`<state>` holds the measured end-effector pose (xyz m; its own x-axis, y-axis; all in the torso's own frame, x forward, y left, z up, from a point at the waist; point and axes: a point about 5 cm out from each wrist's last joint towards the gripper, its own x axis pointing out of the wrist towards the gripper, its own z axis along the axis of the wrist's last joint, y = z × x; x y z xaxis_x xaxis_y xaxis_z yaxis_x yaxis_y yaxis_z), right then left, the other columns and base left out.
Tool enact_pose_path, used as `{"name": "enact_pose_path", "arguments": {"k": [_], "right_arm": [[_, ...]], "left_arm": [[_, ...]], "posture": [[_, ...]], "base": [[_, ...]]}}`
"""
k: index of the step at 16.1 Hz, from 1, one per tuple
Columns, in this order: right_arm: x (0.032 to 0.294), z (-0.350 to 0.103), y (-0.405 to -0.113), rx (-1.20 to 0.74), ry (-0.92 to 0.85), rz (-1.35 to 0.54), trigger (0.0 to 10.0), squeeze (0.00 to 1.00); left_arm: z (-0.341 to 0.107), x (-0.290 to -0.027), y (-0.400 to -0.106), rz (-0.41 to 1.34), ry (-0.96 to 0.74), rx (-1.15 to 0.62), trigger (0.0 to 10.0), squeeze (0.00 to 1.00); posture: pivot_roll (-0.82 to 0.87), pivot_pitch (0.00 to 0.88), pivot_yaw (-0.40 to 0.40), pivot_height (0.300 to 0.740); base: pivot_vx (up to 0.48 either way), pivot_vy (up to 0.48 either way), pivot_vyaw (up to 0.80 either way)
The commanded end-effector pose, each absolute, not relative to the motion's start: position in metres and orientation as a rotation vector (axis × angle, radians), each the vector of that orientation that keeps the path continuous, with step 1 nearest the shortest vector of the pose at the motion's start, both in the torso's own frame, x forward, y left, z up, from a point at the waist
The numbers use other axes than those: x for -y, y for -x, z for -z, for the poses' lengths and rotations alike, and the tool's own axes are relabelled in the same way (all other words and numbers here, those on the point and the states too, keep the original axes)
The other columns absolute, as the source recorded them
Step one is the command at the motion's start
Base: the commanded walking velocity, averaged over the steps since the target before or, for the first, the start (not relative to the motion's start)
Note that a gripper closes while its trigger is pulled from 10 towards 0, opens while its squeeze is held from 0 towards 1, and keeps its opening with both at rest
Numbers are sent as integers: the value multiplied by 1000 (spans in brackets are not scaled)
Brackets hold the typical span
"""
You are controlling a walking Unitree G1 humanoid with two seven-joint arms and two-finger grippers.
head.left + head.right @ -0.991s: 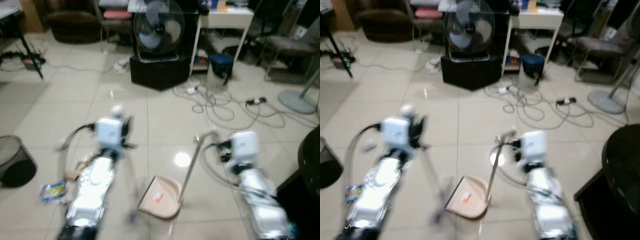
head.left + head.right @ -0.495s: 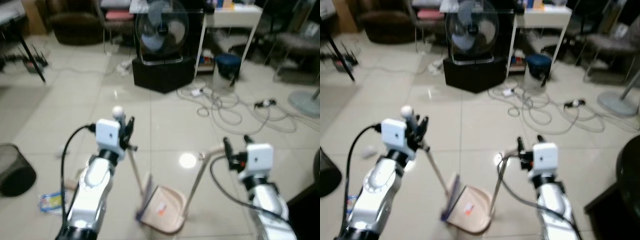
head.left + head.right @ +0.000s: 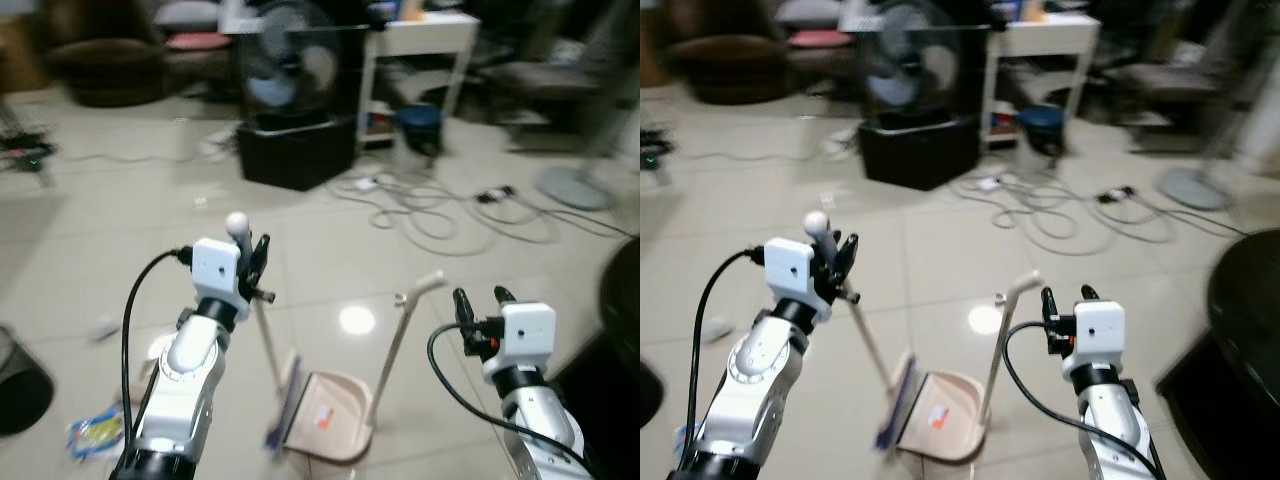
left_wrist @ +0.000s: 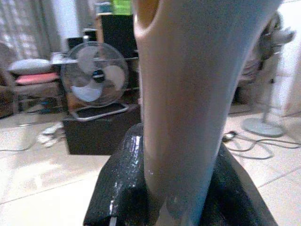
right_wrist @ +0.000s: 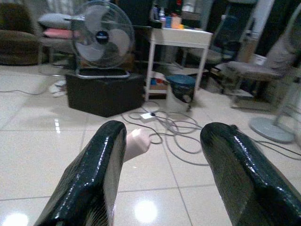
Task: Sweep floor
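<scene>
Drawn back since a second ago from the upright beige handle (image 3: 400, 340) of the beige plastic dustpan (image 3: 335, 430): right gripper (image 3: 480, 303), at lower right, just beside that handle and apart from it, black fingers spread wide and pinching nothing. Swung a little as well, with the camera, the whole room.

Clamps the pale broom stick (image 3: 268, 335) between pressed-together fingers near its top, centre-left, with the left gripper (image 3: 257, 262). Rests the dark broom head (image 3: 280, 405) against the pan's left lip, low in the middle.

Best, by my reading, to retake the pan handle before sweeping on; otherwise likely to push the light pan away. Then keep strokes short, low and aimed at the pan mouth. Worth going after the crumpled blue-and-yellow wrapper (image 3: 95, 435) at lower left.

Underneath, glossy cream floor tiles (image 3: 120, 230), probably slippery. Farther up: round grey fan (image 3: 285, 60) on a black box (image 3: 295, 150), white table (image 3: 420, 30) at upper right, tangled grey cables (image 3: 440, 215) right of centre.
</scene>
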<state>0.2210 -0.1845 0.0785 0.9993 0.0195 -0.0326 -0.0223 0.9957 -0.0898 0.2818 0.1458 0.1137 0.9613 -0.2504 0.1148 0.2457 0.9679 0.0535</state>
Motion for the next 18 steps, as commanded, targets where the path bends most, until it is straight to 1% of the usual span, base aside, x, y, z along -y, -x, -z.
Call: {"name": "enact_pose_path", "arguments": {"k": [1, 4, 5, 7, 10, 12, 16, 18], "right_arm": [[182, -79, -221, -33, 68, -30, 10000, 0], [181, -78, -221, -36, 59, -34, 10000, 0], [181, -78, -222, -39, 54, -36, 10000, 0], [179, -76, -223, -58, 65, -53, 10000, 0], [179, -74, -225, -66, 56, -55, 10000, 0], [179, -73, -226, -75, 58, -59, 10000, 0], [180, -67, -230, -111, 54, -58, 10000, 0], [179, -64, -236, -122, 64, -69, 10000, 0]], "left_arm": [[-123, -150, -288, 246, -65, 155, 10000, 0], [-123, -150, -289, 247, -67, 155, 10000, 0], [-123, -150, -289, 249, -69, 157, 10000, 0], [-126, -149, -289, 247, -136, 183, 10000, 0], [-125, -147, -288, 244, -156, 170, 10000, 0], [-120, -143, -287, 248, -81, 123, 10000, 0], [-119, -141, -285, 254, -98, 147, 10000, 0], [-120, -140, -284, 250, -94, 156, 10000, 0]], "posture": [[-152, 0, 29, 740], [-152, 0, 31, 740], [-152, 0, 33, 740], [-153, 0, 36, 740], [-151, 0, 36, 740], [-150, 0, 36, 740], [-148, 0, 35, 740], [-149, 0, 36, 740]], "base": [[0, 398, -475], [0, 409, -425], [0, 409, 0], [0, 0, 0], [0, -480, 0], [0, 0, 0], [0, 0, 0], [306, 0, -544]]}}
